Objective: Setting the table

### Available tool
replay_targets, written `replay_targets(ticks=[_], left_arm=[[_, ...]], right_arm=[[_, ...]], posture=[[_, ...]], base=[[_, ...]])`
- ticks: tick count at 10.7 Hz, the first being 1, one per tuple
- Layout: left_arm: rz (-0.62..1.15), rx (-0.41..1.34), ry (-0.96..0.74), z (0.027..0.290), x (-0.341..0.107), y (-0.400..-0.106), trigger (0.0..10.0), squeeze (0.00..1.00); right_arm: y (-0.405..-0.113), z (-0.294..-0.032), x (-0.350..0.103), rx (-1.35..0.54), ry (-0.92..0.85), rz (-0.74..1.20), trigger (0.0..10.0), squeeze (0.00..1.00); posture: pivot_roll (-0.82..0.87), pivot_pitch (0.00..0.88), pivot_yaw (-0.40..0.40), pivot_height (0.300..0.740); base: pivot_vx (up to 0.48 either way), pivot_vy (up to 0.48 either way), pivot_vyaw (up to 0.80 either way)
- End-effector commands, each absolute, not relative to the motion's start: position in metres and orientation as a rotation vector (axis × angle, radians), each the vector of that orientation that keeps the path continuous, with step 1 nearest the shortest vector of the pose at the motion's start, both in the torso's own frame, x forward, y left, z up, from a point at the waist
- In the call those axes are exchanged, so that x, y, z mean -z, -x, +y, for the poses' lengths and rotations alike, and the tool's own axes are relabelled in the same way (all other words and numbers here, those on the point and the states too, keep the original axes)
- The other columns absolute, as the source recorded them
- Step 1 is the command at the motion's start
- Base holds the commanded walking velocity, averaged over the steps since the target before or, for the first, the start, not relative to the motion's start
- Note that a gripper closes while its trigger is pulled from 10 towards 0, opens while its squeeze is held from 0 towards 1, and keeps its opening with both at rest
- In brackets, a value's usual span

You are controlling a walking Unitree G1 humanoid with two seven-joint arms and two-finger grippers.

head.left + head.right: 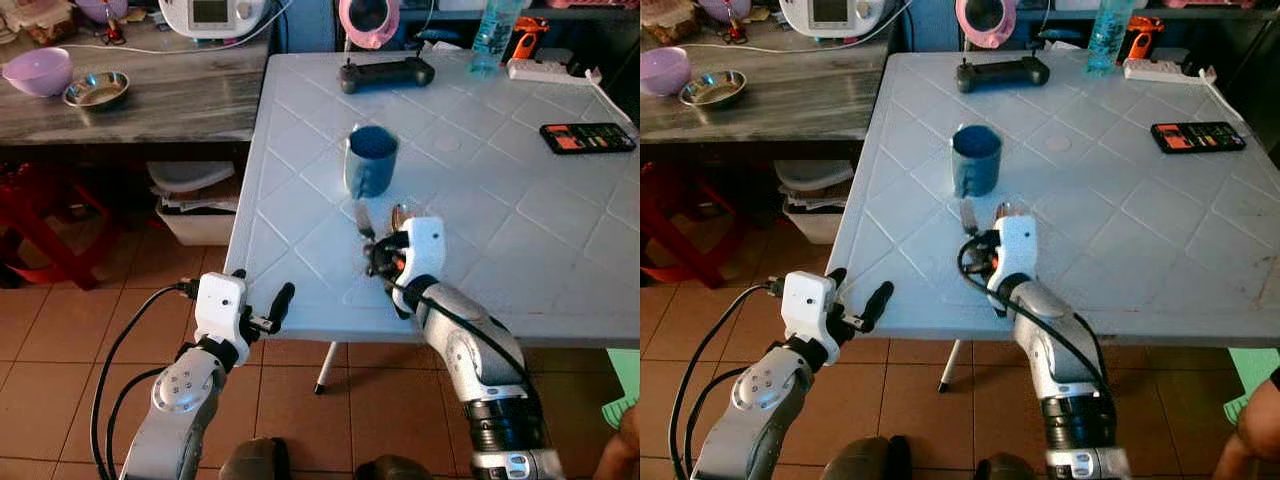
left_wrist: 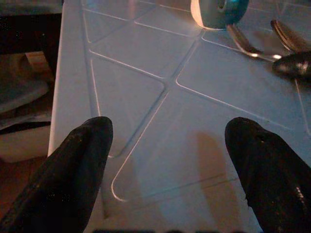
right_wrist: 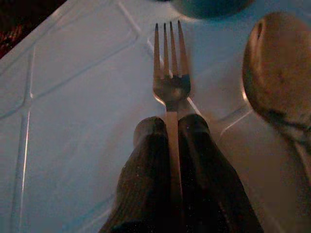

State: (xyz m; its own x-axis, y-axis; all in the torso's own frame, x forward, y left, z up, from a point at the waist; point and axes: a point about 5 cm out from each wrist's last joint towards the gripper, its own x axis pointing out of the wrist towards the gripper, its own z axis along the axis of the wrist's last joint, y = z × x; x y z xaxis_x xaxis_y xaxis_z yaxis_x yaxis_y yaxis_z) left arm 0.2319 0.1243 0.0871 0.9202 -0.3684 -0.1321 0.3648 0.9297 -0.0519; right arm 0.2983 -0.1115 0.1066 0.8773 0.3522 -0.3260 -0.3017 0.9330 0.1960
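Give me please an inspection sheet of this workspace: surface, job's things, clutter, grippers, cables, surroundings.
Surface: white table with moulded diamond lines.
Job's things: blue mug upright; fork in front of it, tines toward the mug; spoon lying beside the fork.
Clutter: black controller, phone, bottle, power strip at the far side.
Grippers: right gripper shut on the fork handle, over the table; left gripper open at the table's near edge, holding nothing.
Cables: black cable looping from the left wrist; white cord on the counter.
Surroundings: grey counter with purple bowl and steel bowl; tiled floor; red stool.
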Motion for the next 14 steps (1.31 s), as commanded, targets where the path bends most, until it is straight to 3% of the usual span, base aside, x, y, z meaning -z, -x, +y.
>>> replay_targets(ticks=[1, 2, 9, 14], left_arm=[[0.156, 0.369, 0.018, 0.126, -0.084, -0.232, 10.0, 0.00], [0.161, 0.376, 0.010, 0.125, -0.083, -0.232, 10.0, 0.00], [0.139, 0.268, -0.081, 0.138, -0.081, -0.235, 10.0, 0.00], [0.131, 0.138, -0.102, 0.155, -0.081, -0.244, 10.0, 0.00]], right_arm=[[-0.293, -0.110, -0.099, -0.351, -0.141, 0.412, 0.0, 0.00], [-0.291, -0.108, -0.096, -0.360, -0.147, 0.435, 0.0, 0.00], [-0.297, -0.110, -0.098, -0.339, -0.137, 0.378, 0.0, 0.00], [-0.297, -0.127, -0.117, -0.275, -0.111, 0.187, 0.0, 0.00]], posture=[[-0.02, 0.065, 0.043, 0.740], [-0.02, 0.065, 0.044, 0.740], [-0.02, 0.051, 0.040, 0.740], [-0.02, 0.030, 0.044, 0.740]], base=[[0.000, 0.000, 0.00], [0.000, 0.000, 0.00], [0.000, 0.480, 0.00], [0.049, 0.455, 0.00]])
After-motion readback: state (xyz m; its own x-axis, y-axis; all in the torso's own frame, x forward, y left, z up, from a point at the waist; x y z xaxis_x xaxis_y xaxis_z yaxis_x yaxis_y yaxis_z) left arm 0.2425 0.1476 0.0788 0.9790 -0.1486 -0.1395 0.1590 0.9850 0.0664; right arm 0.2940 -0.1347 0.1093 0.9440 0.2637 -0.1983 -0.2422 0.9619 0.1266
